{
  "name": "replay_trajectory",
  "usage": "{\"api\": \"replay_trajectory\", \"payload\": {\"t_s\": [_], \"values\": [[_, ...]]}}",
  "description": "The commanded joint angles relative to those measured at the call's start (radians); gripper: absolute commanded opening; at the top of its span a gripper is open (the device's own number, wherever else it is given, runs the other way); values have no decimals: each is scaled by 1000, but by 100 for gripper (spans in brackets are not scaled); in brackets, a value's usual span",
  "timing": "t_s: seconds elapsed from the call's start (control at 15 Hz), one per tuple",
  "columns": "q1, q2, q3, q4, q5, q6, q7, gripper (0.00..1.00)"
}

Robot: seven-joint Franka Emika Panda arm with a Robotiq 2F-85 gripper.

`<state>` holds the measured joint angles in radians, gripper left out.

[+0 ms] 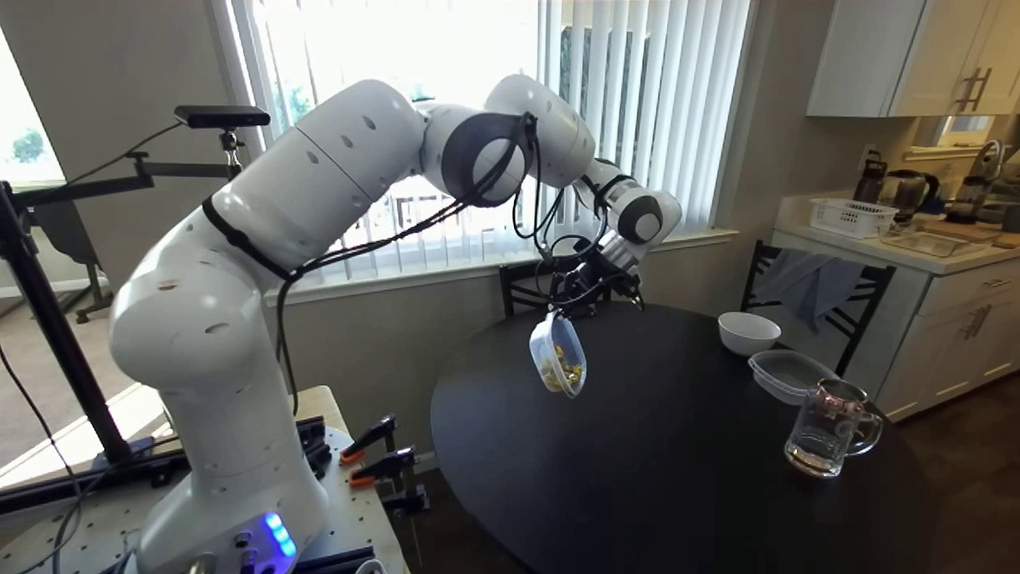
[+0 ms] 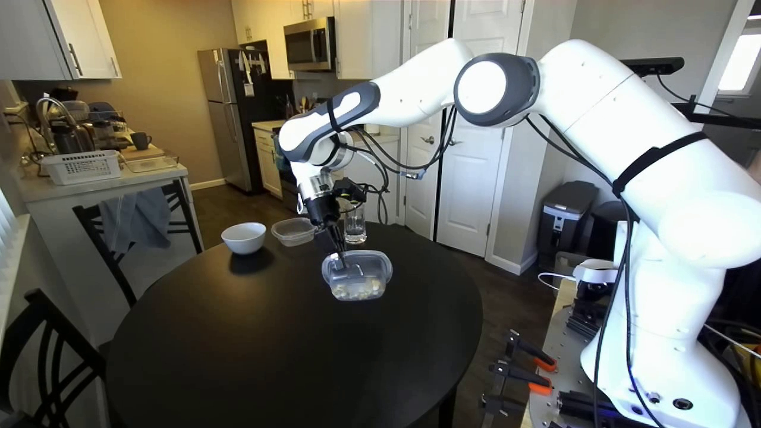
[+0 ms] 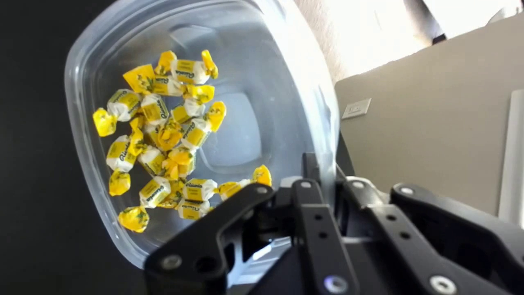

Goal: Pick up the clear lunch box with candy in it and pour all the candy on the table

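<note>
My gripper (image 3: 325, 184) is shut on one side wall of the clear lunch box (image 3: 262, 65), with a finger on each side of the wall. In both exterior views the gripper (image 1: 559, 309) (image 2: 340, 257) holds the box (image 1: 544, 351) (image 2: 333, 270) above the dark round table (image 1: 653, 454) (image 2: 267, 356). The box is tilted steeply, its opening turned sideways. The candy (image 3: 163, 131), several yellow and white wrapped pieces, is inside the box. In both exterior views the candy (image 1: 567, 370) (image 2: 359, 289) lies toward the box's lower side.
A white bowl (image 1: 747, 333) (image 2: 244, 238), another clear container (image 1: 785, 379) (image 2: 293, 232) and a glass mug (image 1: 825, 430) (image 2: 355, 226) stand along the table's edge away from the robot base. Chairs (image 1: 821, 279) (image 2: 47, 351) stand around the table. A window with blinds (image 1: 645, 104) is behind the arm.
</note>
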<state>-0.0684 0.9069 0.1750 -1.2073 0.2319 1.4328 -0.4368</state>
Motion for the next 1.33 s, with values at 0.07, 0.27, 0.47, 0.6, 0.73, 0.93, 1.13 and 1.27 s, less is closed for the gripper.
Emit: {"api": "replay_trajectory", "payload": {"t_s": [0.07,0.27,0.47,0.6,0.73,0.93,1.13,1.27], "values": [[8,120,57,209,34,-259,-74,1],[8,218,89,327,105,-394,-54,1],[-2,310,95,405,204,-479,36,1],[-13,364,85,446,276,-449,133,1],[-36,413,98,490,352,-441,217,1],[-70,465,126,552,481,-445,306,1],[-80,484,138,583,557,-421,355,1],[-71,489,127,604,573,-400,387,1]]}}
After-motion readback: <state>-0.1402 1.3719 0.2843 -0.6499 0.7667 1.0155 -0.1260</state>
